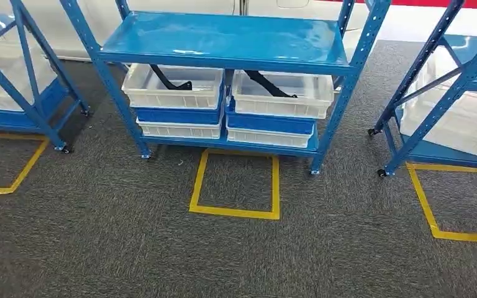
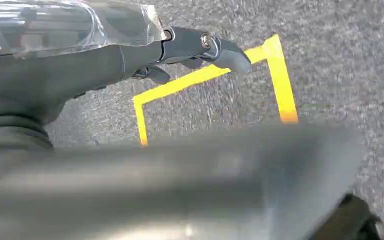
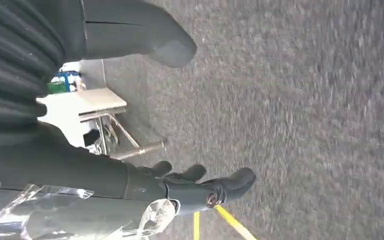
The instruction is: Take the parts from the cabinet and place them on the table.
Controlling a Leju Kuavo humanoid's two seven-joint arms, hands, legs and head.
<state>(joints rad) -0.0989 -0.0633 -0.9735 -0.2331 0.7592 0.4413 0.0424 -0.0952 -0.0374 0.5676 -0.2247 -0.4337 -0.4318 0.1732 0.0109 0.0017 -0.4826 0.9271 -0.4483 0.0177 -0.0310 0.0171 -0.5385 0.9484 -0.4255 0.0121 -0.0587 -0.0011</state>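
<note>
**Facing the rack, both hands empty**

Looking down from the head view, a blue rack stands straight ahead on grey carpet. Under its top shelf sit two white bins side by side on the lower shelf, each stacked on a blue bin and another white one. The left bin holds a black part, curved and leaning against the bin's back wall. The right bin holds a second black part, lying aslant. The top shelf overhangs both bins. On the floor just before the rack is a square of yellow tape. A second blue rack stands to the left with its own tape lines, and a third to the right carries a large white bin.

In the left wrist view, the left hand hangs over the carpet above a corner of yellow tape. Its fingers are stretched out, slightly bent, and hold nothing. Clear plastic wraps the wrist, and a blurred grey body part crosses the near side of the picture.

In the right wrist view, the right hand hangs over carpet too, fingers extended and apart, holding nothing. Beyond it stands a white table on metal legs, with a small blue and green thing past it, too small to tell.
</note>
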